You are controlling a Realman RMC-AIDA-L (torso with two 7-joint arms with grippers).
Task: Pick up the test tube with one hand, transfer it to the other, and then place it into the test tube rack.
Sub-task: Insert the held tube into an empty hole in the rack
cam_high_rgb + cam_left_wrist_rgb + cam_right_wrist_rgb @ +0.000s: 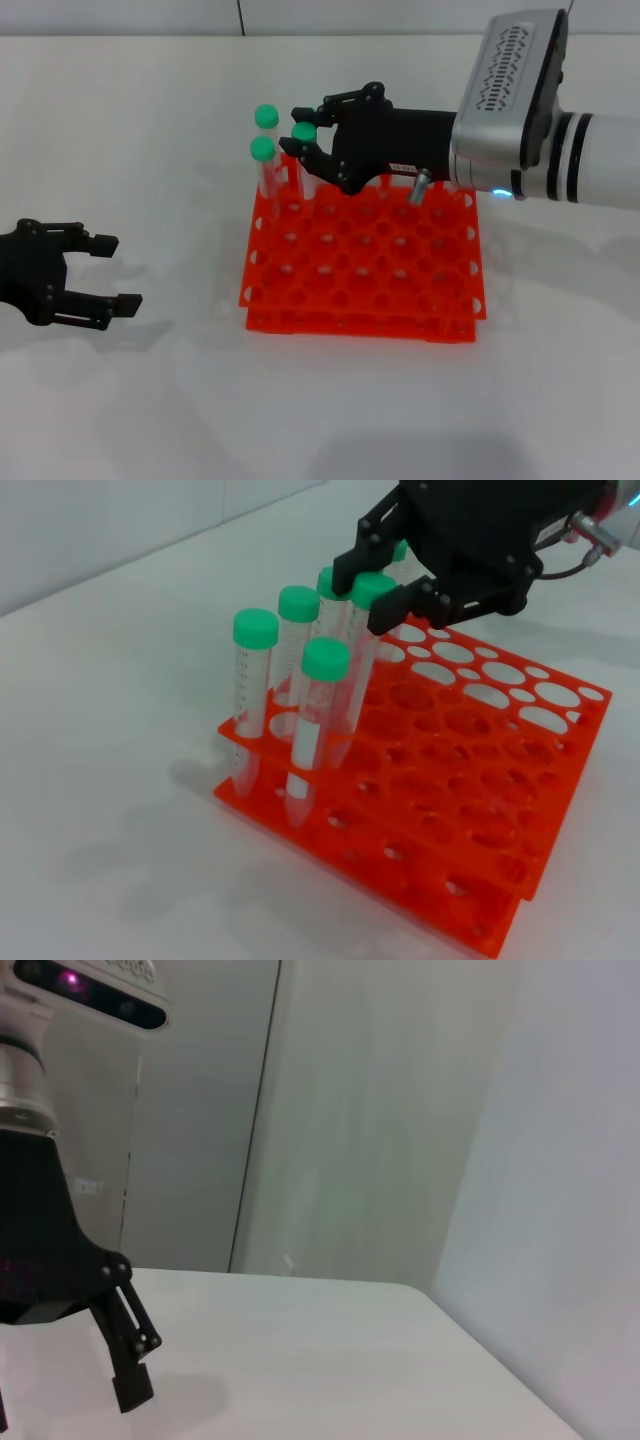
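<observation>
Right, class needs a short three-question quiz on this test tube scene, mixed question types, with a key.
1. True or false: the left gripper grips a tube.
2. The right gripper is: A) above the test tube rack, B) beside it, C) out of view.
3. Fill in: the test tube between the right fingers has a ___ cap.
Key: 1 false; 2 A; 3 green.

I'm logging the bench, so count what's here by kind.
Green-capped test tubes: 5 in clear sight, one test tube in the right hand
Orange test tube rack: 1
Robot hands, right and left hand: 2
Total: 9
</observation>
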